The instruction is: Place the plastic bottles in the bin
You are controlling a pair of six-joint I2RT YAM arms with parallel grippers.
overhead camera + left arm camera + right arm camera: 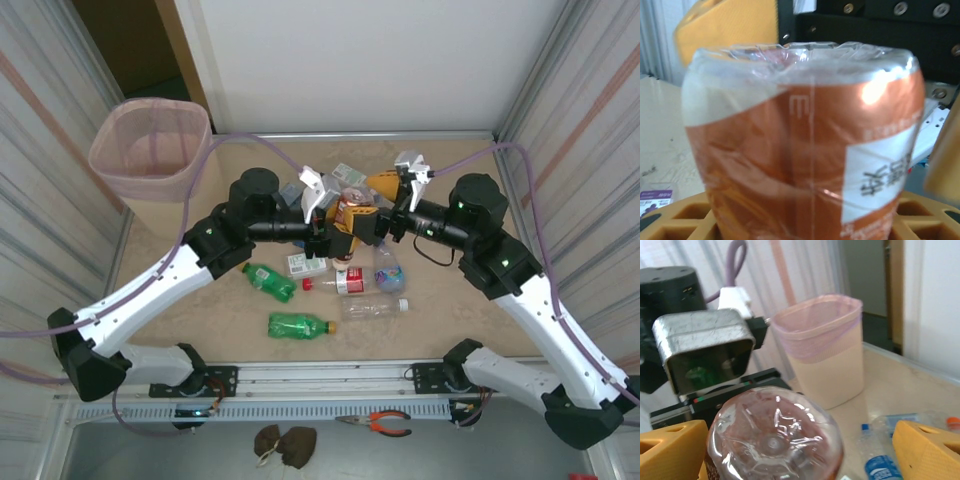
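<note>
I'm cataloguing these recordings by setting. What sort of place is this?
Probably a robotics lab cell: two arms bolted to a rail, corrugated panels walling the table, pliers lying on the front ledge.

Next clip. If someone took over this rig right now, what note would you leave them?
Grippers: the left gripper is shut on the orange-labelled bottle, held up over the table. The right gripper is open around that bottle's base.
Things: the bin stands at the far left corner and looks empty. Two green bottles and several clear bottles lie between the arms.
Done: one bottle lifted.
Left: carry it to the bin, drop it, then the rest.
</note>
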